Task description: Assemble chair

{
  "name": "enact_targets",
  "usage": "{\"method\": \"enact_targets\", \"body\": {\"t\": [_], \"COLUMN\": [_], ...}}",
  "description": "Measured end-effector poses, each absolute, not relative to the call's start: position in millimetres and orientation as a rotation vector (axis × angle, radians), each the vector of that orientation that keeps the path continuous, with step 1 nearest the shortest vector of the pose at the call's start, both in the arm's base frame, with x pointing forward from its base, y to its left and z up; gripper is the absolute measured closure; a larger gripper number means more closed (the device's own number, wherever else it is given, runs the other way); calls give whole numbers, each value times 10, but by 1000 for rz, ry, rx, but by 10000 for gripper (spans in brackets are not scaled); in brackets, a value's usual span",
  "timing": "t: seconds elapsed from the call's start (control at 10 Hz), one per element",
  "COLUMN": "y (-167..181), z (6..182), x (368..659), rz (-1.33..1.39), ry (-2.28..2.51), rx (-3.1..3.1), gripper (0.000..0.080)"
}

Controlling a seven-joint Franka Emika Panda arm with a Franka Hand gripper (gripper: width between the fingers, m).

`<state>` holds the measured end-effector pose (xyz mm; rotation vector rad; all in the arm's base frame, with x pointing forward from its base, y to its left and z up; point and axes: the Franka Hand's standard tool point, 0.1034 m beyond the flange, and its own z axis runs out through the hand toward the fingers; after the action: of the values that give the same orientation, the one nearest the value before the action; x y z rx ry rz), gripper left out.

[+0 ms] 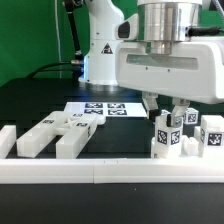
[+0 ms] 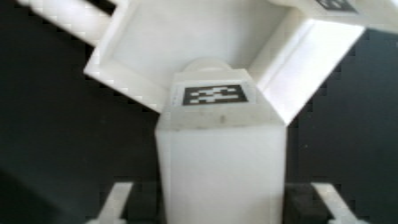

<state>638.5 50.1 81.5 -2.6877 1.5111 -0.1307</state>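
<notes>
The chair parts are white blocks with black-and-white tags. A cluster of them [image 1: 186, 138] stands upright at the exterior view's right. My gripper [image 1: 167, 116] hangs over the leftmost upright piece [image 1: 165, 135], one finger on each side. In the wrist view a white bar with a tag on its top [image 2: 214, 96] runs down between my fingers [image 2: 125, 200]. Dark gaps show on both sides of it, but the gripper [image 2: 222, 208] is closed on the bar. Beyond the bar lies a flat angled white plate [image 2: 178, 45].
More loose white parts [image 1: 45, 135] lie at the exterior view's left. The marker board [image 1: 100, 108] lies flat in the middle behind them. A long white border rail [image 1: 110, 172] runs along the front, with another piece [image 1: 6, 140] at the left edge.
</notes>
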Motion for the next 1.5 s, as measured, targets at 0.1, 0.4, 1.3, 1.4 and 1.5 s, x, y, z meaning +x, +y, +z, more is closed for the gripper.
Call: {"method": "enact_targets", "body": {"t": [0.1, 0.4, 1.3, 1.4, 1.5], "y": [500, 511, 516, 517, 517], "z": [815, 810, 809, 801, 801], "x": [6378, 6359, 6311, 6310, 6310], "rz": [-121, -93, -49, -50, -52], "ry": [1620, 2033, 2497, 2481, 2450], "rx": [-2622, -2309, -1800, -1823, -1865], "gripper": [512, 511, 505, 505, 273]}}
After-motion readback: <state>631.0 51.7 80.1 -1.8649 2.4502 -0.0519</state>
